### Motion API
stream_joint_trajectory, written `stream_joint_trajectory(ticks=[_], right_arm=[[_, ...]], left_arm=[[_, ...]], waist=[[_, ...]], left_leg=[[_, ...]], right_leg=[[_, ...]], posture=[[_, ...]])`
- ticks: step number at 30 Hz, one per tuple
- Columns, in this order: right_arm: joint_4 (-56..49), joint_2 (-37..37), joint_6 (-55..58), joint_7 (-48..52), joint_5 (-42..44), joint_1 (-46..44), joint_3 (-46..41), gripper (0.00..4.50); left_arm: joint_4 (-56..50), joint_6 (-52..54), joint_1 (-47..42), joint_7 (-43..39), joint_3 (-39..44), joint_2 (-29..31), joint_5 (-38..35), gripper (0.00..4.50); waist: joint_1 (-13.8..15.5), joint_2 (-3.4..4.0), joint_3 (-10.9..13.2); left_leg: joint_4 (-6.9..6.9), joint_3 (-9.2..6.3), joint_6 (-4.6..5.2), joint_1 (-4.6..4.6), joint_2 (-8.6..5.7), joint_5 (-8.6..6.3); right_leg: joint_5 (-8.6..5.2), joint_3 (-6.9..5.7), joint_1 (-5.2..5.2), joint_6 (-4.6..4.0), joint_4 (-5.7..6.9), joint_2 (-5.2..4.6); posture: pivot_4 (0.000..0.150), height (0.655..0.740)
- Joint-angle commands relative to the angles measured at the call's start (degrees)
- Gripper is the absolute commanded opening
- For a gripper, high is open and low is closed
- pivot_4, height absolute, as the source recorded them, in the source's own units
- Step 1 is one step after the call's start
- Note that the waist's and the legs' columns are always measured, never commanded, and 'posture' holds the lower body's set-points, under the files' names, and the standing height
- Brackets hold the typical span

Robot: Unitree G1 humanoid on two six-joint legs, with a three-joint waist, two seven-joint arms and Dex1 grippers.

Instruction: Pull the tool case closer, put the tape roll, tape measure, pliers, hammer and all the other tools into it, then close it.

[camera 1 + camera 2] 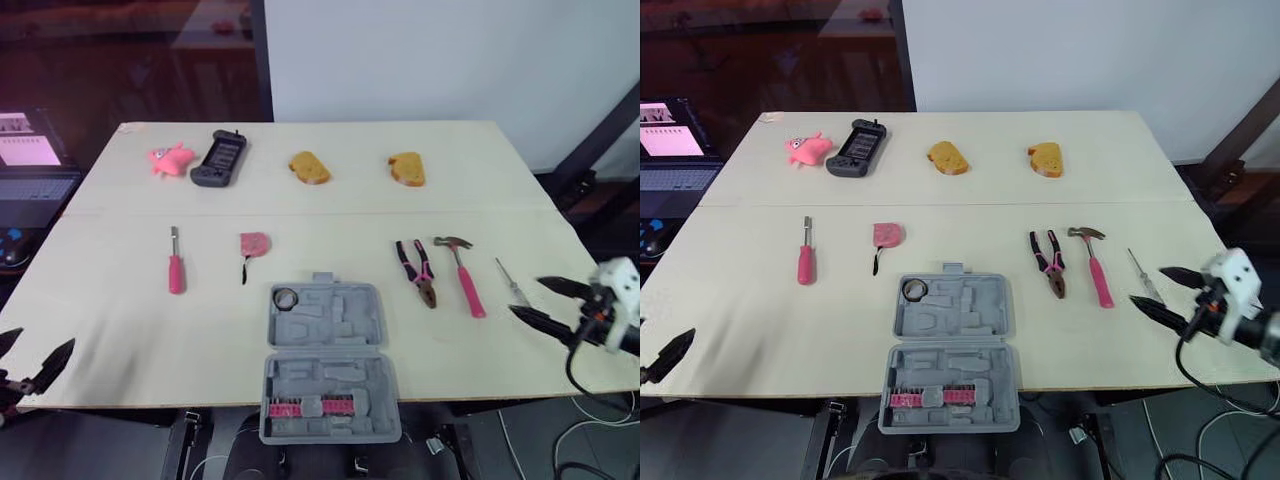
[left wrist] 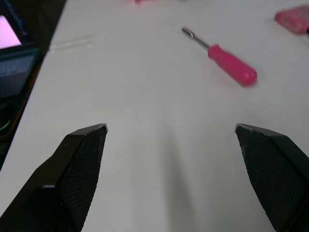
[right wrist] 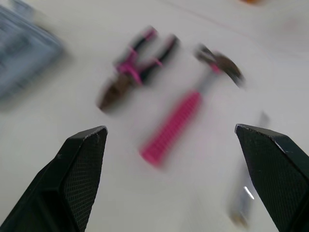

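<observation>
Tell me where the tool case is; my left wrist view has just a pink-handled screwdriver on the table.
Observer: The tool case lies open at the near edge of the table, in the centre, with its near half overhanging.
Operator: Anything inside?
Observer: What looks like the tape roll, in the far half's left corner.
Operator: Right arm?
Observer: The right gripper is open, near the thin tool to the right of the hammer.

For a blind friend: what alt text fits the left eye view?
An open grey tool case lies at the near edge of a table, with a pink screwdriver, tape measure, pliers and hammer spread left and right of it. The left gripper and right gripper hover open at the table's sides.
</observation>
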Motion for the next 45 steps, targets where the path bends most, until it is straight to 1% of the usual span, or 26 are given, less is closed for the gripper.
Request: stream_joint_trajectory(ticks=[1, 3, 7, 10, 13, 15, 16, 18, 19, 23, 26, 31, 34, 39, 45], right_arm=[[-5.5, -0.2, 6.9, 0.1, 4.5, -5.8, 2.0, 4.5], [-7.7, -1.3, 10.2, 1.5, 5.1, -9.9, 5.4, 4.5], [-15.1, -2.1, 20.1, 2.6, 9.8, -19.0, 10.9, 4.5], [-18.1, -2.0, 24.0, 2.7, 11.2, -23.6, 13.5, 4.5], [-22.4, -2.6, 28.0, 3.2, 12.7, -27.1, 16.1, 4.5], [-24.7, -3.2, 30.5, 3.3, 14.1, -29.0, 16.9, 4.5], [-25.5, -3.6, 31.1, 3.3, 14.3, -29.6, 17.1, 4.5], [-26.4, -3.8, 32.1, 2.6, 14.3, -30.8, 17.5, 4.5], [-26.5, -3.5, 32.0, 1.9, 14.0, -31.3, 17.3, 4.5], [-27.1, -3.9, 31.8, -0.1, 12.6, -31.0, 16.5, 4.5], [-28.4, -5.6, 34.0, -0.9, 13.8, -30.3, 14.8, 4.5], [-29.4, -8.9, 35.7, -1.4, 15.0, -29.1, 11.6, 4.5], [-29.2, -10.7, 37.7, -2.8, 15.4, -31.1, 10.6, 4.5], [-29.6, -12.2, 39.8, -3.6, 17.3, -33.7, 9.9, 4.5], [-29.8, -13.3, 40.5, -4.6, 17.1, -33.9, 9.5, 4.5]], left_arm=[[-10.6, 6.4, -1.6, 9.3, -1.0, -3.9, -4.1, 4.46], [-17.3, 10.2, -3.0, 14.1, -3.1, -6.5, -5.7, 4.46], [-29.3, 17.6, -3.5, 22.5, -10.1, -10.6, -5.1, 4.46], [-34.8, 19.7, -4.3, 25.6, -17.4, -10.9, -0.6, 4.46], [-35.8, 21.9, -8.6, 31.0, -25.0, -12.1, 4.8, 4.46], [-34.2, 22.8, -12.2, 34.8, -29.6, -13.3, 9.3, 4.46], [-33.7, 23.6, -13.5, 35.5, -31.5, -13.8, 10.2, 4.46], [-32.2, 25.8, -16.3, 36.7, -33.6, -17.0, 8.4, 4.46], [-30.9, 25.6, -17.8, 37.7, -35.1, -18.0, 9.8, 4.46], [-21.0, 25.0, -24.7, 39.4, -40.3, -20.1, 14.7, 4.46], [-15.0, 23.8, -29.2, 39.3, -41.0, -22.0, 14.9, 4.46], [-9.0, 20.3, -32.6, 39.0, -43.1, -24.4, 16.4, 4.46], [-2.6, 18.0, -36.8, 40.4, -44.2, -25.6, 18.9, 4.46], [6.6, 15.9, -41.5, 41.7, -43.7, -27.6, 19.8, 4.46], [13.5, 14.6, -44.6, 42.6, -42.2, -29.0, 19.3, 4.46]], waist=[[0.0, 0.0, 0.0], [0.0, -0.01, 0.0], [-0.1, -0.02, 0.0], [0.1, -0.03, 0.0], [0.4, -0.02, 0.0], [0.7, -0.03, 0.0], [0.8, -0.03, 0.0], [1.0, -0.03, 0.0], [1.1, -0.03, 0.0], [1.4, -0.05, 0.0], [1.3, -0.06, 0.0], [1.3, -0.06, 0.0], [1.4, -0.07, 0.0], [1.3, -0.07, 0.0], [1.3, -0.08, 0.0]], left_leg=[[0.0, 0.0, 0.01, -0.01, -0.01, 0.0], [0.01, 0.0, 0.03, -0.01, -0.04, 0.0], [0.02, 0.04, 0.06, -0.06, -0.05, 0.0], [0.03, 0.03, 0.06, -0.06, -0.08, 0.0], [0.03, 0.02, 0.06, -0.06, -0.16, 0.0], [0.06, 0.03, 0.06, -0.07, -0.16, 0.0], [0.07, 0.03, 0.06, -0.08, -0.17, 0.0], [0.08, 0.04, 0.07, -0.08, -0.18, 0.0], [0.08, 0.06, 0.08, -0.08, -0.17, 0.0], [0.12, 0.04, 0.08, -0.09, -0.22, 0.01], [0.13, 0.04, 0.09, -0.13, -0.23, 0.01], [0.12, 0.05, 0.1, -0.14, -0.22, 0.0], [0.13, 0.04, 0.1, -0.13, -0.21, 0.01], [0.14, 0.03, 0.1, -0.15, -0.21, 0.0], [0.13, 0.03, 0.11, -0.17, -0.19, 0.0]], right_leg=[[0.0, 0.0, 0.04, 0.01, 0.0, 0.0], [0.01, 0.0, 0.04, 0.01, 0.0, 0.0], [0.03, 0.04, 0.18, 0.05, 0.08, 0.01], [0.1, 0.04, 0.17, 0.17, 0.12, 0.05], [0.07, 0.02, 0.18, 0.12, 0.1, 0.05], [0.04, 0.02, 0.18, 0.05, 0.11, 0.05], [0.04, 0.02, 0.18, 0.05, 0.11, 0.06], [0.11, 0.03, 0.18, 0.17, 0.11, 0.06], [0.12, 0.03, 0.17, 0.18, 0.11, 0.06], [0.12, 0.01, 0.18, 0.19, 0.13, 0.1], [0.14, 0.01, 0.16, 0.21, 0.12, 0.11], [0.16, 0.01, 0.14, 0.27, 0.12, 0.13], [0.16, 0.01, 0.14, 0.26, 0.13, 0.13], [0.17, 0.01, 0.13, 0.25, 0.11, 0.15], [0.17, 0.01, 0.11, 0.27, 0.12, 0.16]], posture=[[0.15, 0.7188], [0.15, 0.7188], [0.15, 0.7188], [0.15, 0.7188], [0.15, 0.7188], [0.15, 0.7188], [0.15, 0.7188], [0.15, 0.7188], [0.15, 0.7188], [0.15, 0.7188], [0.15, 0.7188], [0.15, 0.7188], [0.15, 0.7188], [0.15, 0.7188], [0.15, 0.7188]])
